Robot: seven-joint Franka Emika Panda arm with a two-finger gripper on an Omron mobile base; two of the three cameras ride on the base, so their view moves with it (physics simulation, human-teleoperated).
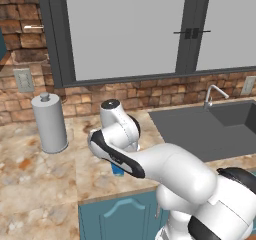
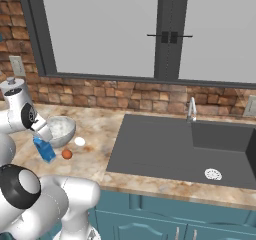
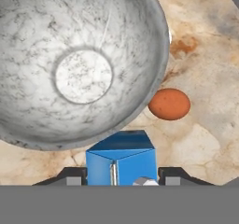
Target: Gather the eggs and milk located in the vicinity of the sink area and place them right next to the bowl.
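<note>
Gripper (image 3: pixel 116 181): the two dark finger tips stand one on each side of the milk carton, closed against its sides; the hand view looks down over the carton's top.
Milk carton (image 3: pixel 122 158): blue, gabled top, held between the fingers; in the right base view it hangs tilted (image 2: pixel 44 149) just below the hand, at the near side of the bowl; whether its base touches the counter I cannot tell; in the left base view a sliver of blue (image 1: pixel 117 170) shows under the forearm.
Bowl (image 3: pixel 84 64): silvery-grey, whitish speckled inside with a pale round floor; in the hand view its rim overlaps the carton's top; in the right base view it sits on the counter (image 2: pixel 61 129) left of the sink.
Brown egg (image 3: pixel 169 104): orange-brown, on the counter just beside the bowl's rim and near the carton; also seen in the right base view (image 2: pixel 67 154).
White egg (image 2: pixel 79 141): on the counter just right of the bowl, near the brown egg, apart from it.
Sink (image 2: pixel 170 149): dark grey basin, round silver drain (image 2: pixel 213 174), thin tap (image 2: pixel 191 109) at the back; well apart from the eggs.
Counter (image 1: pixel 45 179): mottled beige stone; a tall grey canister (image 1: pixel 49 123) with a knob stands at the back near the brick wall.
</note>
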